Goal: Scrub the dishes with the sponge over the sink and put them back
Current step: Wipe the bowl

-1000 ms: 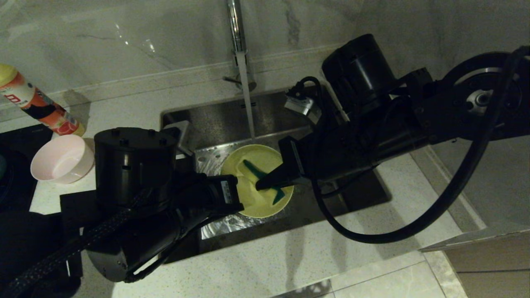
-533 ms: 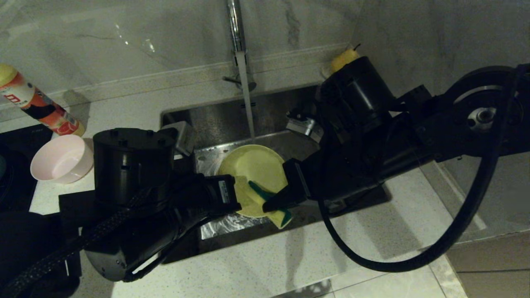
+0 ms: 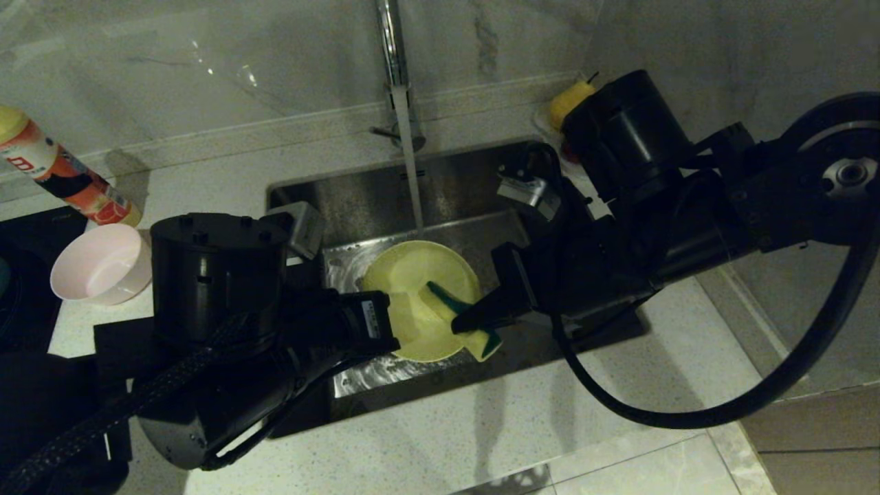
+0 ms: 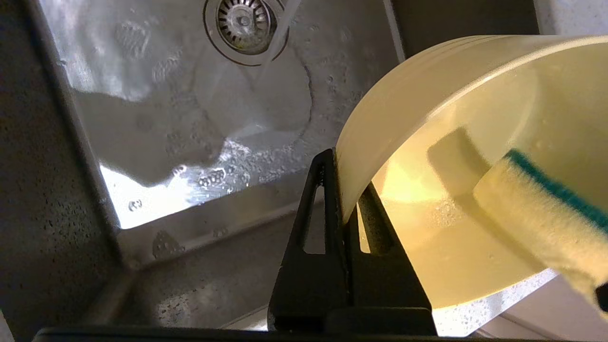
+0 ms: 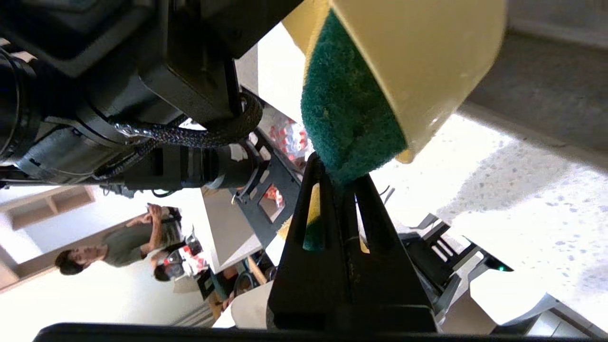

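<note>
Tilted over the sink [image 3: 454, 185], the yellow bowl [image 3: 412, 289] has its opening turned toward the right arm. My left gripper [image 3: 393, 328] is shut on its near left rim, one finger inside and one outside [image 4: 344, 190]. My right gripper [image 3: 467, 322] is shut on the sponge [image 3: 481, 337], green layer on yellow foam. The sponge rests against the bowl's near right rim, its lower end hanging past the edge. From the left wrist, the sponge [image 4: 536, 209] lies inside the bowl [image 4: 427, 95]. From the right wrist, the sponge [image 5: 351, 104] sticks out beyond the fingertips [image 5: 339, 178]. A pink bowl [image 3: 103, 265] stands on the counter at the left.
Water runs from the chrome faucet [image 3: 395, 62] into the basin, just behind the bowl, onto the drain strainer [image 4: 243, 21]. A bottle [image 3: 65, 175] leans at the far left. A yellow fruit [image 3: 569, 100] sits behind the sink's right corner. Pale counter runs along the near edge.
The right gripper has drawn the sponge from the middle of the bowl down to its near right rim, and the right arm has shifted right. The left gripper and bowl have held still.
</note>
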You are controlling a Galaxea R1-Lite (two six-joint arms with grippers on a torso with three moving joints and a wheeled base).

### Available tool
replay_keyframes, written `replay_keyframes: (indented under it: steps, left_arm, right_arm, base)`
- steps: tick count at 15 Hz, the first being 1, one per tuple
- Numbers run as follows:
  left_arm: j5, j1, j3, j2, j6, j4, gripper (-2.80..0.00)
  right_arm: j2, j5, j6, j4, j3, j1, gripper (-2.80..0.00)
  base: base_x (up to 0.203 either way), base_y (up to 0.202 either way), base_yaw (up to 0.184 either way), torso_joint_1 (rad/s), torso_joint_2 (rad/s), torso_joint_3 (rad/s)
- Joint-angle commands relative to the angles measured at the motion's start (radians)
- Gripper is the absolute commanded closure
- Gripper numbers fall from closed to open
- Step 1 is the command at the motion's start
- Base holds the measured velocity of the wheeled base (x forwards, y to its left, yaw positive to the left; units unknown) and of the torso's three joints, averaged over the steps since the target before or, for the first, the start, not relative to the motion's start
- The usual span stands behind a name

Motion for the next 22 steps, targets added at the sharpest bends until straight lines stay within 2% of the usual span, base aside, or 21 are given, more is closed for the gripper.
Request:
replay_keyframes:
  steps: [1, 7, 14, 22]
  left_arm:
    - [0.001, -0.001, 0.001, -0.003, -0.001, -0.003, 0.0]
    - [0.001, -0.001, 0.015, -0.007, -0.001, -0.003, 0.0]
    - [0.002, -0.001, 0.005, -0.014, -0.001, 0.003, 0.0]
    - [0.002, 0.076, 0.015, -0.02, -0.032, 0.04, 0.0]
  right_arm:
    - [-0.001, 0.002, 0.002, -0.002, -0.012, -0.003, 0.0]
    - [0.005, 0.002, 0.004, -0.029, -0.075, -0.001, 0.0]
    - [-0.018, 0.003, 0.002, -0.01, -0.033, 0.042, 0.0]
    - [-0.249, 0.006, 0.001, 0.073, -0.033, 0.046, 0.0]
  base:
    - [0.0, 0.0, 0.0, 0.0, 0.0, 0.0]
    - [0.0, 0.0, 0.0, 0.0, 0.0, 0.0]
    - [0.0, 0.0, 0.0, 0.0, 0.0, 0.0]
    - [0.0, 0.0, 0.0, 0.0, 0.0, 0.0]
